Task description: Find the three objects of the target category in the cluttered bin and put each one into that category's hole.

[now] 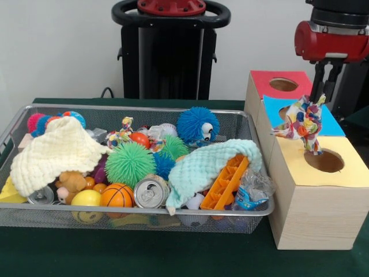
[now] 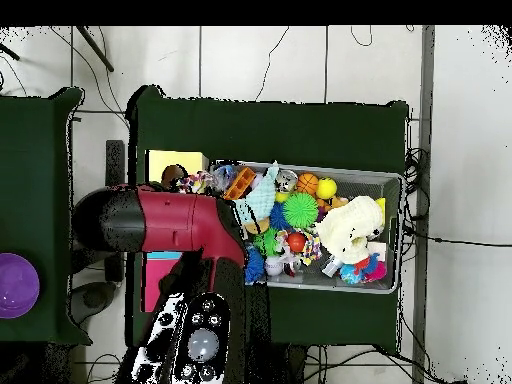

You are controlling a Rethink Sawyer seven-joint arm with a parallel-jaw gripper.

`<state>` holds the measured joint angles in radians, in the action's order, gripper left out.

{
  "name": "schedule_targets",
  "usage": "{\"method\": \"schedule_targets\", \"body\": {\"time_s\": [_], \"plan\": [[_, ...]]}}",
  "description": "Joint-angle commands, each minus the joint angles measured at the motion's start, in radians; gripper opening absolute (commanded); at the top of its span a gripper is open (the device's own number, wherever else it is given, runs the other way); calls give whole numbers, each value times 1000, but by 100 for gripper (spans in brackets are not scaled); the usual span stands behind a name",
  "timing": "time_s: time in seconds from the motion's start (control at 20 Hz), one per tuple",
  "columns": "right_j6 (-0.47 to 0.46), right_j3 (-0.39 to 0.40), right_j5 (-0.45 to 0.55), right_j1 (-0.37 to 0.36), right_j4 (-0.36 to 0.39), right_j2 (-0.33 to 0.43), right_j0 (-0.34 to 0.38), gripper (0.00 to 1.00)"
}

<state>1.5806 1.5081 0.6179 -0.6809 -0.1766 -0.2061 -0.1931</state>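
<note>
Beside the wire bin [image 1: 253,211], on its right in the front view, stands the row of wooden boxes with coloured tops: red [image 1: 271,85] farthest back, blue [image 1: 331,122] in the middle, yellow [image 1: 351,167] nearest the camera, each with a round hole. Above them the red and black arm [image 1: 331,40] comes down, and the gripper [image 1: 322,92] hangs over the blue top with its fingers closed on a multicoloured knotted rope toy [image 1: 304,124]. The toy dangles with its long axis roughly upright, its lower end just above and a little to the left of the yellow box's hole [image 1: 324,160], while the blue box's hole is mostly hidden behind it. The toy therefore appears nearer the yellow hole than the others, though which one is intended cannot be told. In the bin, a similar small rope toy [image 1: 119,137] lies among the spiky balls, between the cream cloth [image 1: 57,151] and the mint cloth [image 1: 207,164].
</note>
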Motion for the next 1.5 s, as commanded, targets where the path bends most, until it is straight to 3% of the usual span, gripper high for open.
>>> {"method": "schedule_targets", "body": {"time_s": [0.05, 1.0, 1.5], "plan": [[234, 2, -24, 43, -42, 70, 5, 0], [260, 13, -100, 61, -71, 77, -21, 0], [220, -103, -42, 111, -66, 61, -26, 0]]}}
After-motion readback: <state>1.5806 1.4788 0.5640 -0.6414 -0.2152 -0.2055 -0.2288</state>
